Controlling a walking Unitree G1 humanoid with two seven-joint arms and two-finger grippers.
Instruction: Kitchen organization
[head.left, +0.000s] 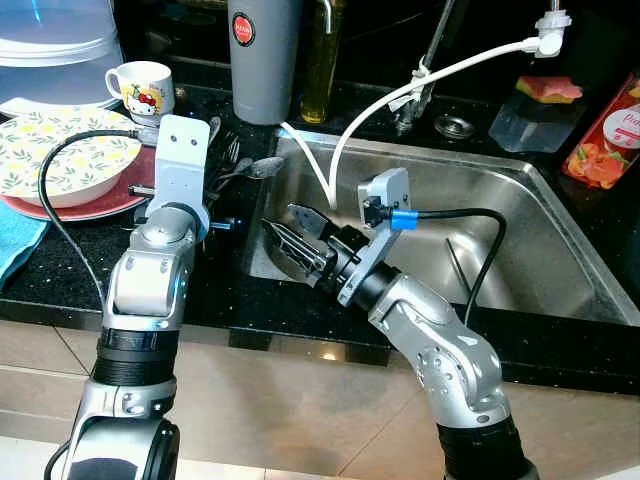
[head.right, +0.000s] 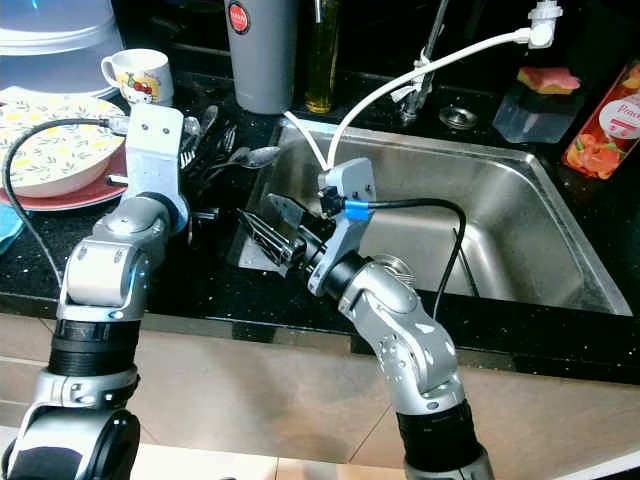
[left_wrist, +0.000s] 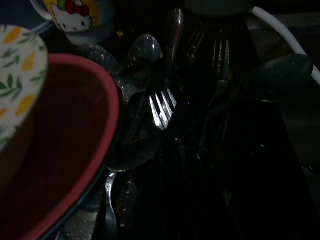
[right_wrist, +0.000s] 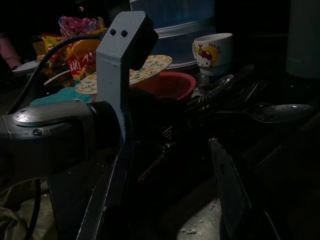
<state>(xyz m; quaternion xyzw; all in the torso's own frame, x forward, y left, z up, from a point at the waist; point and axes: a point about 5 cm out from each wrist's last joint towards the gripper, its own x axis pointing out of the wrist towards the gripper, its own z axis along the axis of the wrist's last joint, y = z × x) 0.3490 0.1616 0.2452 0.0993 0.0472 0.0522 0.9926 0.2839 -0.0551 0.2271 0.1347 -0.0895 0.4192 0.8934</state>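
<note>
A pile of spoons and forks (head.left: 238, 160) lies on the black counter between a red plate (head.left: 100, 207) and the sink (head.left: 520, 260). In the left wrist view a fork (left_wrist: 162, 107) and a spoon (left_wrist: 145, 50) lie close to the red plate's rim (left_wrist: 102, 125). My left gripper (head.left: 218, 160) reaches over this pile, behind its grey wrist mount. My right gripper (head.left: 290, 235) hovers open and empty at the sink's left edge, pointing toward the cutlery. Its fingers (right_wrist: 115, 190) stand partway apart.
A lemon-patterned bowl (head.left: 55, 155) sits on the red plate, with a cartoon mug (head.left: 145, 88) behind. A grey tumbler (head.left: 262, 55), an oil bottle (head.left: 322, 60) and a white hose (head.left: 400, 95) stand behind the sink. A sponge box (head.left: 535, 110) and a red bottle (head.left: 605, 140) are at right.
</note>
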